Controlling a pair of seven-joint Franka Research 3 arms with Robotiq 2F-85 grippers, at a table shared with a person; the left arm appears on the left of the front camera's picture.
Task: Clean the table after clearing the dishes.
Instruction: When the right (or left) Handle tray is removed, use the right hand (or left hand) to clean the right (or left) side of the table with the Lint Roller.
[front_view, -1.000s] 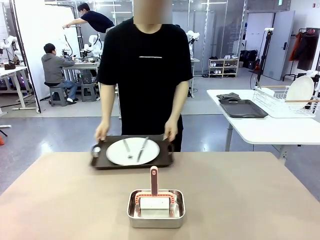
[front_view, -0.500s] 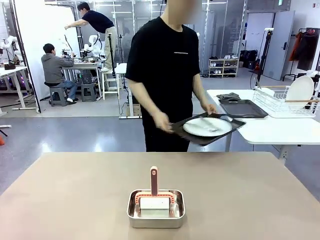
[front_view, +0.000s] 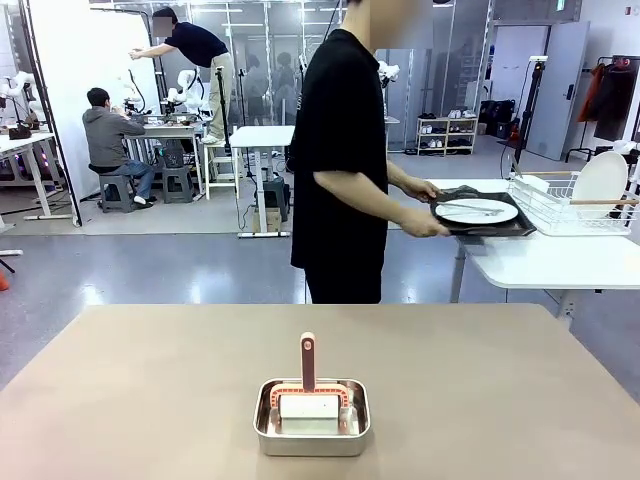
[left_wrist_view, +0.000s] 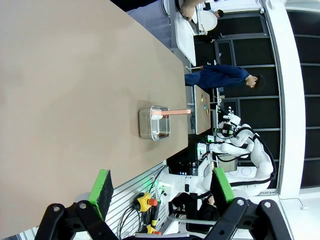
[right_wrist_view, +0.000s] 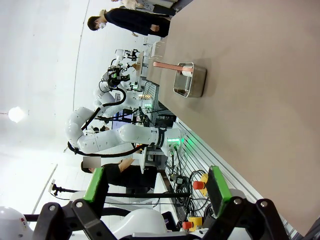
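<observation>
Left gripper (left_wrist_view: 162, 186) and right gripper (right_wrist_view: 155, 185) are both hanging wide apart, empty. Person (front_view: 340, 150) is holding tray (front_view: 518, 228) with plate (front_view: 476, 211) level over your right-hand white side table (front_view: 545, 262), long axis running left-right. Steel pan (front_view: 312, 437) is sitting on tan table (front_view: 150, 390), brush handle (front_view: 308, 362) pointing straight up.

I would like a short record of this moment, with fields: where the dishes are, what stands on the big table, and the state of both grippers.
Dishes: one white plate on a dark tray, held in the person's hands at the white side table
Big table: a steel pan near the robot's edge, with a cleaning tool in it, pink handle upright
Left gripper: open, holding nothing
Right gripper: open, holding nothing
</observation>
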